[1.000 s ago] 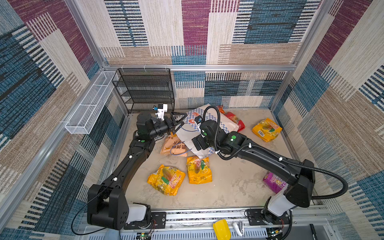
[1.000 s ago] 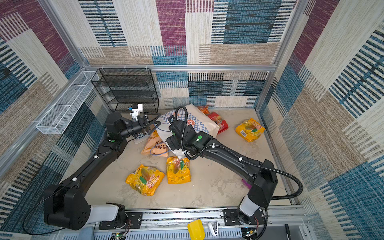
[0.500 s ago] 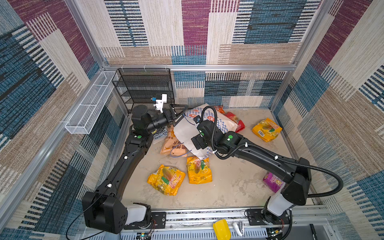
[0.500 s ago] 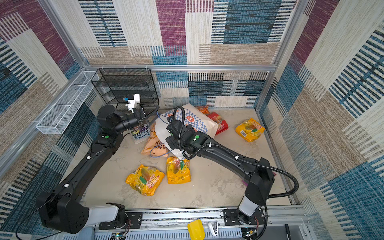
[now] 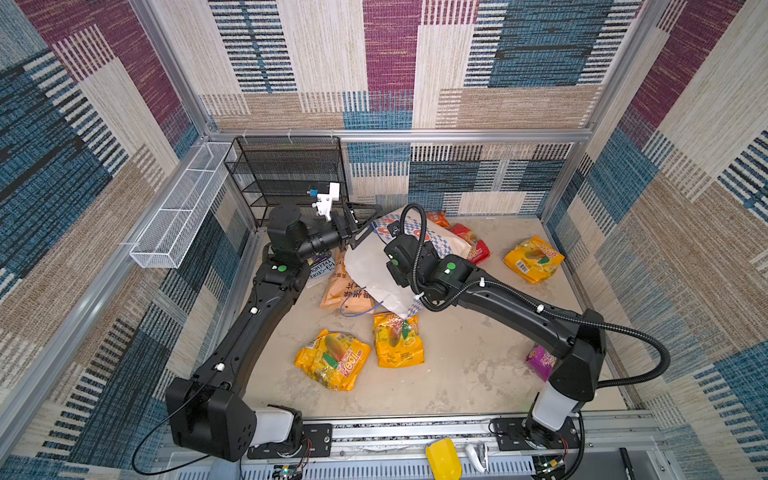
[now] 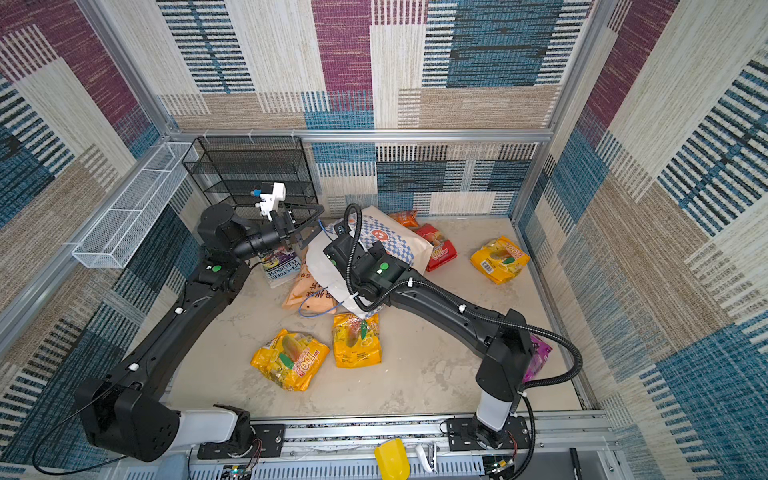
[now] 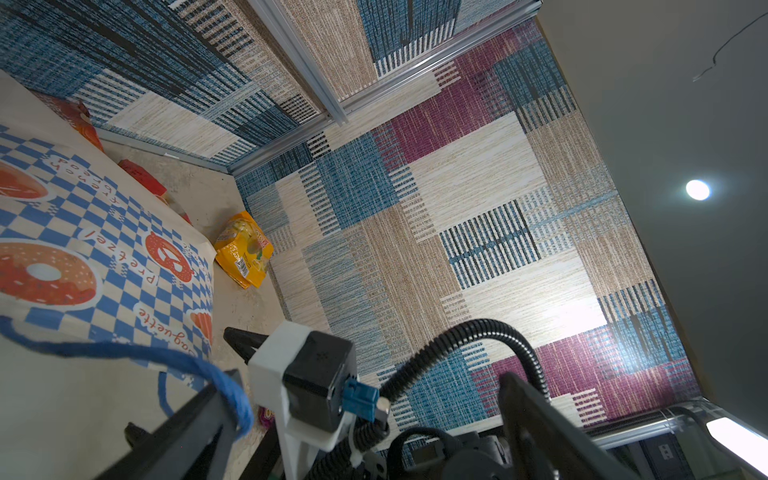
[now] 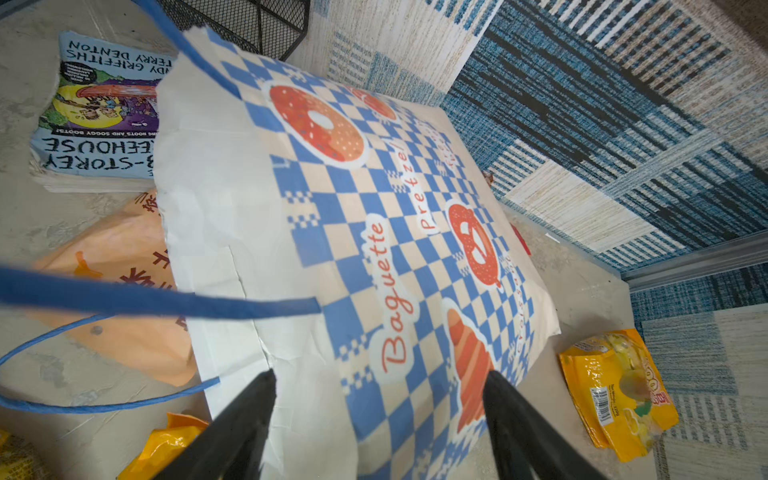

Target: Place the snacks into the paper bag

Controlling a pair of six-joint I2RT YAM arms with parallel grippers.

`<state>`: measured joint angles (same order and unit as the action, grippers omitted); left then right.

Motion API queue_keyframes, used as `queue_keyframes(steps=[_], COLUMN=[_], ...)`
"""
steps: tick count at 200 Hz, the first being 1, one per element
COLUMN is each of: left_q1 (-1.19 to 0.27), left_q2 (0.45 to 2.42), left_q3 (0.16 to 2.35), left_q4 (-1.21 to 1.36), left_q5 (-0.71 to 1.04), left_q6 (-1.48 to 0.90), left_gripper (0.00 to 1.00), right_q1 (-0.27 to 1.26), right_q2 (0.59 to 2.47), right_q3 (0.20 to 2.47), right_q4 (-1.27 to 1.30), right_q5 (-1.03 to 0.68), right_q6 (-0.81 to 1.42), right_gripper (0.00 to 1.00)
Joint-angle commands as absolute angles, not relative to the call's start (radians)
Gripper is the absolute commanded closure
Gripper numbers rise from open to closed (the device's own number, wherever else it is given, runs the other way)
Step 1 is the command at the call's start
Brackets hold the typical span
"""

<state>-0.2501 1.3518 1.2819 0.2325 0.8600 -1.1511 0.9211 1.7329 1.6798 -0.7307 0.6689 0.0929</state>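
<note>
In both top views the tall blue-and-white checked paper bag (image 5: pixel 441 246) lies tipped on its side at the back of the table. Its mouth faces the left arm, and no packet shows inside it. Crinkly yellow snack packets (image 5: pixel 332 359) lie in front of it, a red packet (image 5: pixel 473 248) sits beside it at the back, and a pale orange packet (image 5: pixel 347 293) lies partly under the mouth. The left gripper (image 5: pixel 365 224) stands at the bag's upper rim with its jaws spread wide.

The left wrist view shows a thin blue cord handle (image 7: pixel 124 353) draped over one finger (image 7: pixel 187 428). Nothing is clamped; the cord merely hangs there.

In the right wrist view the right gripper (image 8: pixel 379 374) has its jaws apart over the white upper edge of the bag, with a flat blue-grey book (image 8: pixel 99 112) beyond. The pads seem not yet to pinch paper, though the near edge is blurred.

The step looks like opening the bag. To do it well, the right jaws should close on the upper paper wall alone, clear of the pale orange packet below. The left gripper should lift slowly, so the cord neither slides off the open finger nor tears the paper.
</note>
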Motion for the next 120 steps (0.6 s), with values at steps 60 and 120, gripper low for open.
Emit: queue_keyframes(steps=[60,120], left_q1=[-0.249,-0.249], left_q2=[1.366,1.372], left_q3=[1.325,1.345], left_q4=[0.214,0.178], left_q5=[0.848,0.844], left_q6=[-1.131,-1.118], left_gripper=[0.01,0.01], right_q1=[0.928,0.93], right_q2=[1.726,1.73], right_q3=[1.64,1.631], right_q4=[-0.75,-0.718], right_q5=[0.837,0.897], right_q6=[0.106,0.101], right_gripper=[0.34,0.44])
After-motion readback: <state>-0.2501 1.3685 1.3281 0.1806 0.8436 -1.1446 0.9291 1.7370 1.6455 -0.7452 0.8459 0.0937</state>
